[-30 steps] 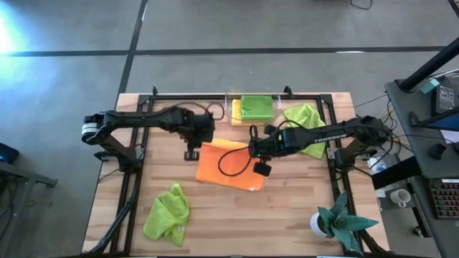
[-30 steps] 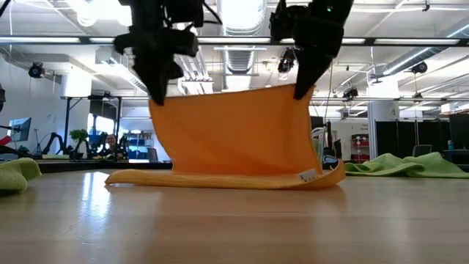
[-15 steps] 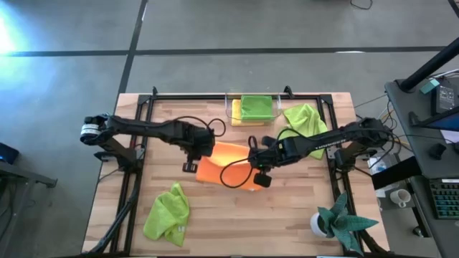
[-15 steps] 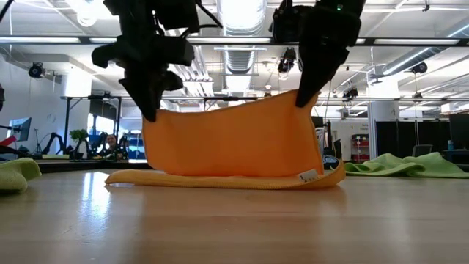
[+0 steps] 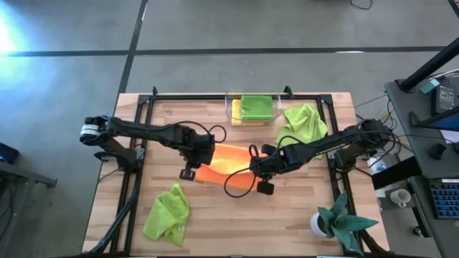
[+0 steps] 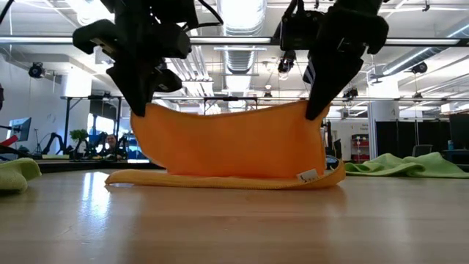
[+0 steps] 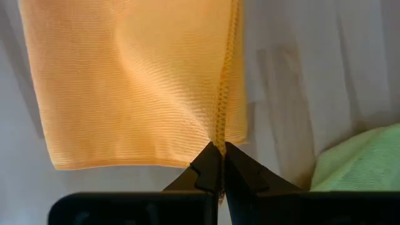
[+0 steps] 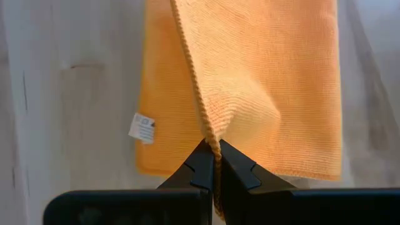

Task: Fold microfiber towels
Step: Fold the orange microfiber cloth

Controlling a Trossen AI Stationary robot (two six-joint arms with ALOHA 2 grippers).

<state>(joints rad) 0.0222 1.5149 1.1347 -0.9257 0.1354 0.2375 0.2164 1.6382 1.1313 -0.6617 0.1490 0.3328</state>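
The left hand (image 6: 139, 103) and right hand (image 6: 316, 110), each clenched on a corner of the orange towel (image 6: 227, 143), have carried its raised edge toward the near side of the tabletop (image 5: 287, 215) over the last second; the fold looks half done.

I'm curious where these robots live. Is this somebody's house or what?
Not a house; probably a big lab or workshop. Bare ceiling ducts hang overhead, desks with a monitor stand behind, and the wooden table sits on concrete floor.
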